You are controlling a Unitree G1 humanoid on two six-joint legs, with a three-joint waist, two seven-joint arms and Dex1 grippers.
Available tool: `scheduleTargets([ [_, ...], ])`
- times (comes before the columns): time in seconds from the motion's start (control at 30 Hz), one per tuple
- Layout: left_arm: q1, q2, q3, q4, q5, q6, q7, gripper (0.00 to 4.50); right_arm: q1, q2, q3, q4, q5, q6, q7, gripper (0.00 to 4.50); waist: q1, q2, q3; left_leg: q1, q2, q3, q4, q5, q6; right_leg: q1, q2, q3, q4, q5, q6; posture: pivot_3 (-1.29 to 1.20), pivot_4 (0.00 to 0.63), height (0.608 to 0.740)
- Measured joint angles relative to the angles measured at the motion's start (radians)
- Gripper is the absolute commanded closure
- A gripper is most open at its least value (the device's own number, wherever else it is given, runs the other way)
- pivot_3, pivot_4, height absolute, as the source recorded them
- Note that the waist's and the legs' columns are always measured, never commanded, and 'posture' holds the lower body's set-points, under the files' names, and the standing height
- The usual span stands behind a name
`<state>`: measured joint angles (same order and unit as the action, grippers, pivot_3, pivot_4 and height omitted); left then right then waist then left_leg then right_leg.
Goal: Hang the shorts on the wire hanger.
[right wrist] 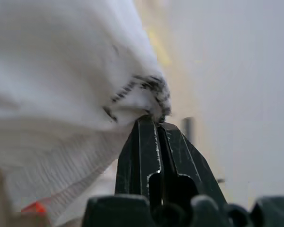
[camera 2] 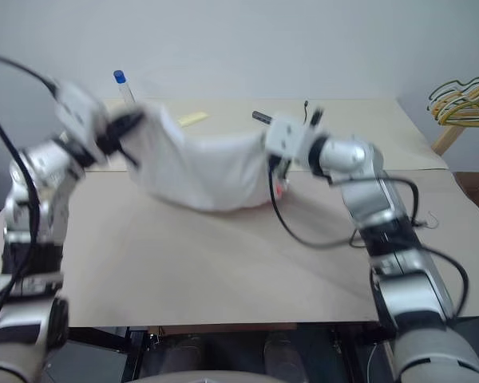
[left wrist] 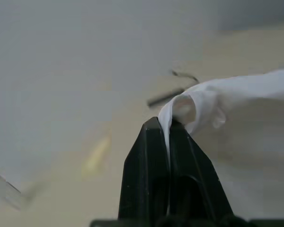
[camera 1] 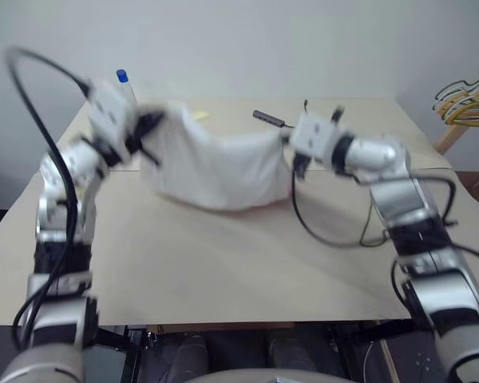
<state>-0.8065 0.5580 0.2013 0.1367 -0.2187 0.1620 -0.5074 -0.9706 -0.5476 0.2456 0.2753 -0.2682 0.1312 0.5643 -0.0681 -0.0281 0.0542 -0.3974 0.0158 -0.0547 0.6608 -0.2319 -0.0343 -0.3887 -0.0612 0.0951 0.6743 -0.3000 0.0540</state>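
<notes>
Overhead, white shorts [camera 1: 215,171] sag between two grippers above a tan table [camera 1: 223,271]; left gripper [left wrist: 169,126] and right gripper [right wrist: 154,122] each pinch an edge.

Lab — bare worktable [camera 1: 223,271], blank wall [camera 1: 263,40]

Head pair: high, facing forward and down over the table [camera 1: 223,271].
Wrist cameras: close behind each gripper's fingertips.
Shared: the shorts [camera 1: 215,167].

Tan table [camera 1: 223,271], blue-capped tube [camera 1: 124,84] far left, yellow hangers [camera 1: 467,100] at right edge.
</notes>
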Motion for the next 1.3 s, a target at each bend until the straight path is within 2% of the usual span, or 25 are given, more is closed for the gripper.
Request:
scheduleTargets([
  [0.07,-0.106,0.004,0.086,0.002,-0.023,-0.015,0.098,4.50,-0.081,-0.002,-0.030,0.062,-0.061,-0.044,-0.143,4.46,-0.002,-0.001,-0.003,-0.010,-0.001,0.002,-0.001,0.004,-0.007,-0.013,-0.002,0.001,0.009,0.000,0.000,-0.03,0.000,0.740],
  [0.17,-0.107,0.032,0.130,-0.011,-0.054,-0.026,0.104,4.50,-0.113,-0.009,-0.060,0.062,-0.082,-0.128,-0.244,4.46,-0.008,0.002,-0.008,-0.009,-0.001,0.003,-0.004,0.003,-0.007,-0.015,-0.002,0.001,0.009,0.000,0.000,0.00,0.000,0.740],
  [0.23,-0.032,0.046,0.137,-0.027,-0.074,-0.028,0.076,4.50,-0.097,-0.010,-0.068,0.037,-0.080,-0.142,-0.248,4.46,-0.011,0.001,-0.009,-0.009,-0.002,0.003,-0.004,0.002,-0.006,-0.014,-0.002,0.001,0.007,0.000,0.000,0.00,0.000,0.740],
  [0.37,0.169,0.057,0.162,-0.082,-0.149,-0.018,-0.027,4.50,0.034,-0.033,-0.067,-0.056,-0.079,-0.182,-0.225,4.46,-0.015,0.001,-0.009,-0.010,-0.001,0.003,-0.002,0.001,-0.004,-0.013,-0.001,0.000,0.006,0.000,0.000,0.02,0.000,0.740],
  [0.5,0.414,0.133,0.195,-0.230,-0.286,0.017,-0.235,4.50,0.197,-0.136,-0.053,-0.209,-0.060,-0.212,-0.067,4.46,-0.015,0.001,-0.008,-0.008,-0.001,0.002,-0.001,0.001,-0.004,-0.012,0.000,0.000,0.006,0.000,0.000,0.02,0.000,0.740],
  [0.63,0.745,0.231,0.179,-0.342,-0.314,-0.004,-0.515,4.50,0.431,-0.268,-0.001,-0.358,0.006,-0.246,0.178,4.46,-0.009,0.003,-0.007,0.015,0.002,0.005,-0.004,0.001,-0.002,0.014,0.002,0.000,-0.001,-0.002,-0.003,0.02,0.000,0.740],
  [0.7,0.821,0.250,0.170,-0.352,-0.315,-0.007,-0.582,4.50,0.492,-0.291,0.032,-0.395,0.017,-0.262,0.243,4.46,-0.003,0.003,-0.006,0.027,0.002,0.006,-0.004,0.000,-0.002,0.024,0.003,-0.001,-0.002,-0.005,-0.004,0.02,0.000,0.740],
  [0.77,0.924,0.300,0.164,-0.357,-0.295,-0.031,-0.676,4.50,0.559,-0.341,0.065,-0.448,0.017,-0.278,0.329,4.46,0.001,0.003,-0.006,0.030,0.003,0.006,-0.008,0.000,-0.002,0.028,0.003,-0.001,-0.007,-0.009,0.002,0.02,0.000,0.740],
  [0.9,1.041,0.365,0.135,-0.364,-0.258,-0.087,-0.807,4.50,0.623,-0.412,0.085,-0.493,0.032,-0.277,0.444,4.46,0.007,0.003,-0.006,0.028,0.002,0.006,-0.009,-0.002,0.001,0.028,0.001,-0.001,-0.012,-0.006,-0.003,0.01,0.000,0.740],
  [1.13,1.107,0.411,0.086,-0.373,-0.170,-0.165,-0.876,4.50,0.680,-0.496,0.074,-0.603,0.118,-0.254,0.596,4.46,0.027,0.003,-0.006,0.030,0.003,0.006,-0.009,-0.002,0.001,0.029,0.002,-0.001,-0.011,-0.006,-0.002,0.01,0.000,0.740],
  [1.27,1.126,0.437,0.070,-0.382,-0.134,-0.196,-0.901,4.50,0.713,-0.508,0.058,-0.644,0.168,-0.253,0.641,4.46,0.028,0.003,-0.006,0.030,0.003,0.006,-0.009,-0.002,0.001,0.029,0.002,-0.001,-0.011,-0.007,-0.001,0.00,0.000,0.740],
  [1.3,1.127,0.437,0.064,-0.381,-0.129,-0.208,-0.902,4.28,0.719,-0.508,0.057,-0.648,0.175,-0.251,0.650,4.23,0.028,0.003,-0.006,0.030,0.003,0.006,-0.009,-0.002,0.001,0.029,0.002,-0.001,-0.011,-0.007,-0.001,0.00,0.000,0.740],
])
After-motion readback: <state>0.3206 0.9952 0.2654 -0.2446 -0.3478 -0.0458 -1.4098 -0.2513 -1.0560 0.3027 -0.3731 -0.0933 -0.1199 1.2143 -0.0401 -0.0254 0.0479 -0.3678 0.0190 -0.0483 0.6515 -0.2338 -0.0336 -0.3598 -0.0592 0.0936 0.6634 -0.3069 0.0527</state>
